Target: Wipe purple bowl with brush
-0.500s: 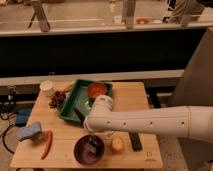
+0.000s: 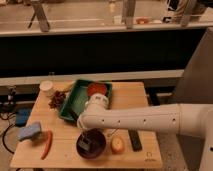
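Purple bowl (image 2: 100, 146) by the counter's (image 2: 134, 102) front edge holds the hand (image 2: 88, 139), pinching the brush (image 2: 86, 145), seemingly mid-wipe; next, sweep its inside.

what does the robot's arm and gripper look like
The arm is white and made of thick, rounded tube sections, with a row of small dark dots along the long section and a wide cylindrical joint. Its gripper is dark and small, and sits at the purple bowl.
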### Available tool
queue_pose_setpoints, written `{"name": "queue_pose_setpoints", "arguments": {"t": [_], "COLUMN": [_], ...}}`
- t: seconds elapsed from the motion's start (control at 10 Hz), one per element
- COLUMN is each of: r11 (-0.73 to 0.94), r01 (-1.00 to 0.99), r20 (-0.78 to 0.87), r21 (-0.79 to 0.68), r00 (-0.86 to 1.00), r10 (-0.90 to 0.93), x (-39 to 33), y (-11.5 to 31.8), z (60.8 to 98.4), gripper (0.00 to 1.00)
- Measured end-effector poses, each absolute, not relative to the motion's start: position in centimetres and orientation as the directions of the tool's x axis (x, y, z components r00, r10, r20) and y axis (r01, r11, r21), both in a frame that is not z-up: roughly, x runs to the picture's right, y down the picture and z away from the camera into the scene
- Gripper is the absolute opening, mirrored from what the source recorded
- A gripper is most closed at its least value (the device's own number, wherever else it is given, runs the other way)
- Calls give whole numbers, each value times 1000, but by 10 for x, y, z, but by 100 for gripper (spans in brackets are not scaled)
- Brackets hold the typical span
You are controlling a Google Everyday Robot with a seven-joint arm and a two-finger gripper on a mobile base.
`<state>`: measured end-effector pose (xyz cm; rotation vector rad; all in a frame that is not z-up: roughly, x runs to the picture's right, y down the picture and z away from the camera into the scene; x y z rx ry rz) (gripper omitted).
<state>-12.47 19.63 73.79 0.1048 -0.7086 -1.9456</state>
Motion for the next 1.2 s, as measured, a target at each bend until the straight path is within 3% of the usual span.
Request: {"name": "queue_pose_setpoints", "arguments": {"t": [0.5, 1.2], "r11": [-256, -287], "r01": [796, 880], "r20": [255, 275], "r21": [549, 379], "r00": [-451, -403], "r10": [-855, -873], "x": [-117, -74], "y": [238, 211], "z": [706, 717], "gripper": [0, 0]}}
